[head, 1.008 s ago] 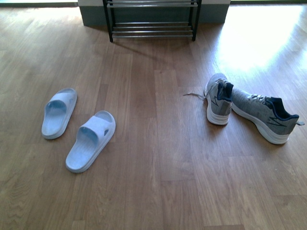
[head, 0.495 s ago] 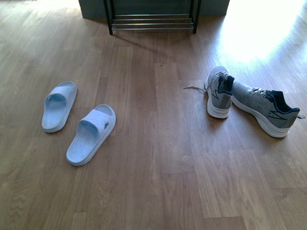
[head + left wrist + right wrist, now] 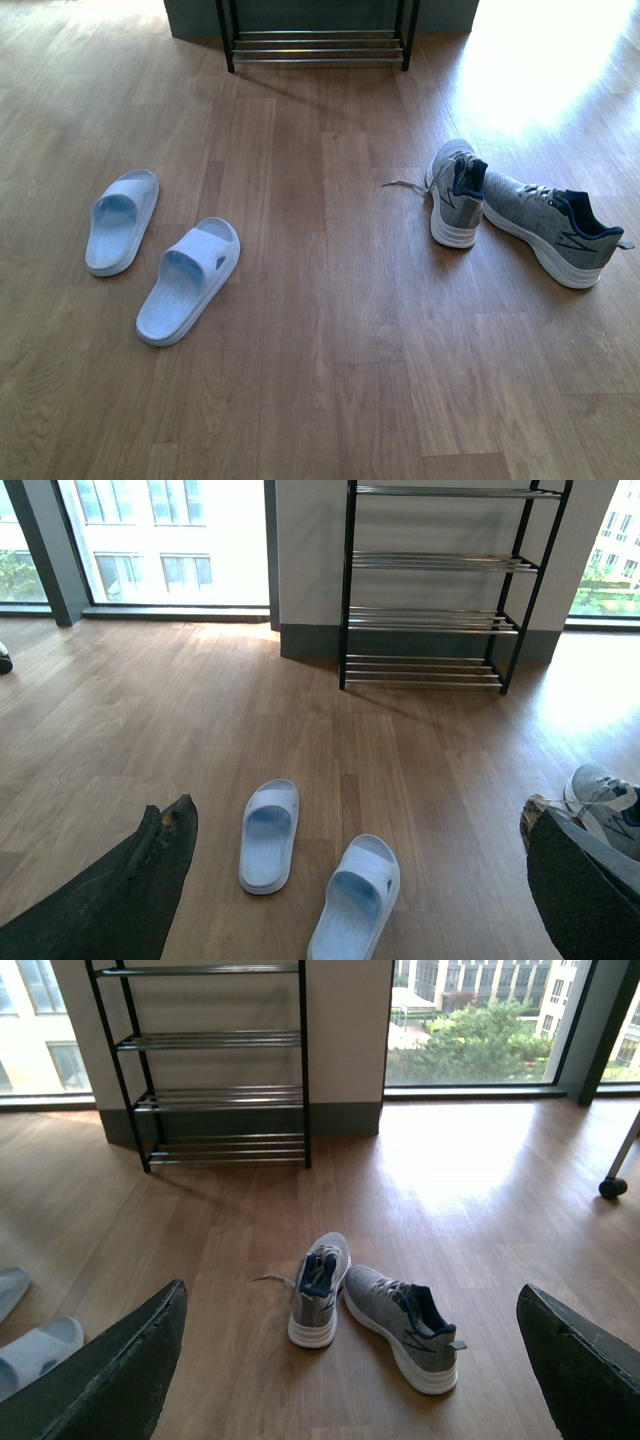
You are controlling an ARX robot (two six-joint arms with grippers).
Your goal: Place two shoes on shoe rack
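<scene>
The left pincer is spread wide. The two pale blue slides lie side by side on the wooden floor just ahead of it, seen between its dark fingers. The right pincer is spread wide as well. The grey sneakers sit on the floor ahead of it, one pointing toward the shoe rack, the other angled just beside it. The rack stands well beyond both pincers, against the wall.
</scene>
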